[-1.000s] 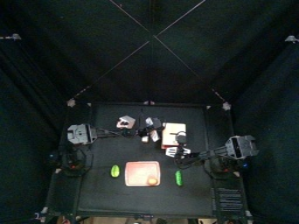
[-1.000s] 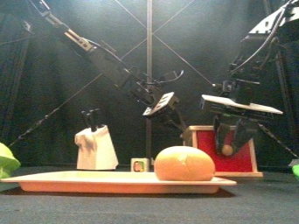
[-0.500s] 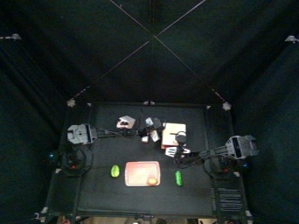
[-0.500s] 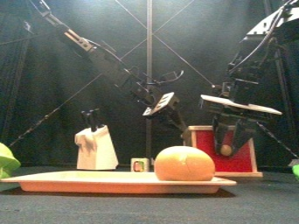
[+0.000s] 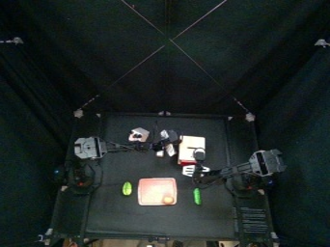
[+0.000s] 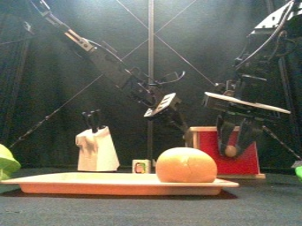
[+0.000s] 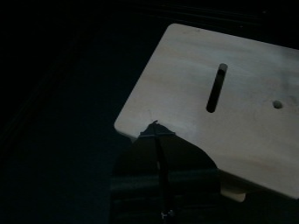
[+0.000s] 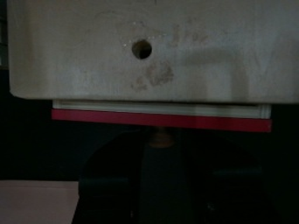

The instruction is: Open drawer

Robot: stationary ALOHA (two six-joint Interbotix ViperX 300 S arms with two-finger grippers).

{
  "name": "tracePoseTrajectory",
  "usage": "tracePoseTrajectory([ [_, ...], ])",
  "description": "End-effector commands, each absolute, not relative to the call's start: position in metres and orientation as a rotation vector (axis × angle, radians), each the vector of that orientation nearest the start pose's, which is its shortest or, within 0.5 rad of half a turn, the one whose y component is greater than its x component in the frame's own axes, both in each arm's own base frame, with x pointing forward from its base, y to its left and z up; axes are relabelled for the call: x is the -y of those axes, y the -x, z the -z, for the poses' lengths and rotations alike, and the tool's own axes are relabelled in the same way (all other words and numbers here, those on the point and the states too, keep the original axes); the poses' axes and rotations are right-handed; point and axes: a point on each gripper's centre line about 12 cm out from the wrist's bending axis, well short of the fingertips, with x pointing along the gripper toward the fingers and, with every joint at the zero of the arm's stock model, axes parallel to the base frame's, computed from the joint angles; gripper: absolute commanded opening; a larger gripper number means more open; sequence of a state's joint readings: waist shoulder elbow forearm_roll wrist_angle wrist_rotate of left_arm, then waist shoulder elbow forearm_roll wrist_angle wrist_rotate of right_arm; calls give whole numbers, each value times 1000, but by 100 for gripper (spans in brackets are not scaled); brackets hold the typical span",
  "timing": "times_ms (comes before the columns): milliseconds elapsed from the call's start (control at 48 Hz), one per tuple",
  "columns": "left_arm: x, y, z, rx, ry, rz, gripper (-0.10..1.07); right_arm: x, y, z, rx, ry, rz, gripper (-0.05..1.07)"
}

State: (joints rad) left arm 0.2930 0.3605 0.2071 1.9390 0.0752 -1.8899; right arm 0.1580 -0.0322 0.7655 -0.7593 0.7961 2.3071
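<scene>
Looking at the front view, the drawer (image 6: 224, 152) sits right of centre at the back, its red face half hidden by the right gripper (image 6: 236, 141) hanging in front, jaws around the drawer's knob. An orange ball (image 6: 188, 165) on a salmon tray (image 6: 71, 184) blocks its lower left corner. Left gripper (image 6: 163, 106) hangs above and left of it; its wrist view is dim, the jaws nearly shut. White-grey block (image 6: 97, 148) stands left, small cube (image 6: 141, 165) between.
</scene>
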Motion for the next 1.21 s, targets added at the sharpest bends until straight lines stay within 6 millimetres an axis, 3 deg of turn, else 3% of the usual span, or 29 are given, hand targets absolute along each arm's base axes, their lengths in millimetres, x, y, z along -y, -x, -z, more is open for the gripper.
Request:
tracePoseTrajectory([
  [0, -156, -492, -167, -545, 16, -337, 9, -2, -304, -136, -649, -1034, 1178, 61],
  [500, -157, -491, -167, -545, 16, -340, 9, -39, -301, -136, -715, -1081, 1128, 61],
  [1188, -158, -491, -167, -544, 18, -342, 9, -63, -305, -142, -750, -1114, 1081, 61],
])
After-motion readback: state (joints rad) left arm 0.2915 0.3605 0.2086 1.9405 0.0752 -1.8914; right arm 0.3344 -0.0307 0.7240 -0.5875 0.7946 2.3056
